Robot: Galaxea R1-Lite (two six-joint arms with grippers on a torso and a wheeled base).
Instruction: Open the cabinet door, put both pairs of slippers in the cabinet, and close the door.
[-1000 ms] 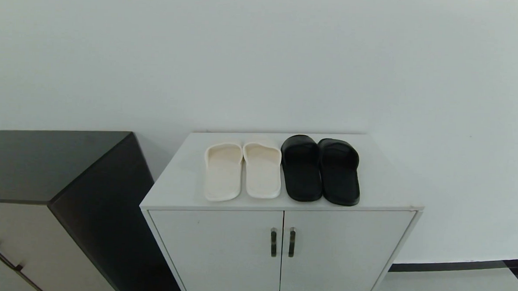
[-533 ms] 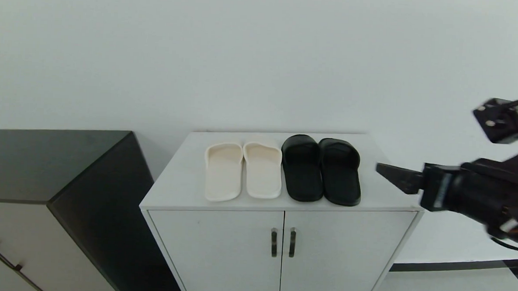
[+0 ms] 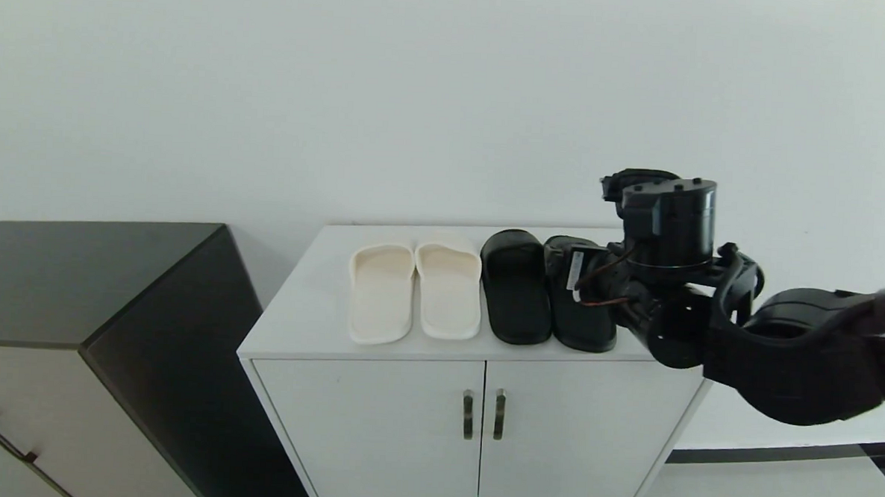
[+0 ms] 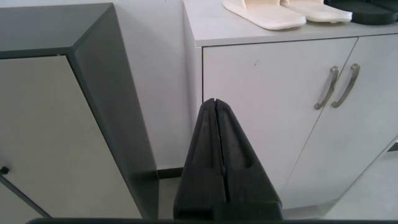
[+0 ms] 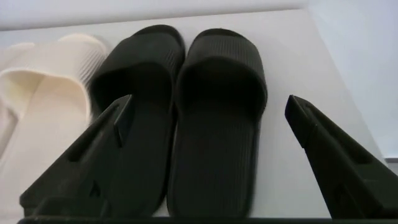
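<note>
Two cream slippers (image 3: 381, 291), two black slippers (image 3: 515, 289); right tool (image 5: 208, 104) gapes, left tool (image 4: 214, 101) apparently clenched.

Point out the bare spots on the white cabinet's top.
Bare patches: the cabinet top between its left edge and the cream slippers, and a strip between the black slippers and the right edge, by the open right pincer. The middle is crowded: both pairs side by side.
</note>
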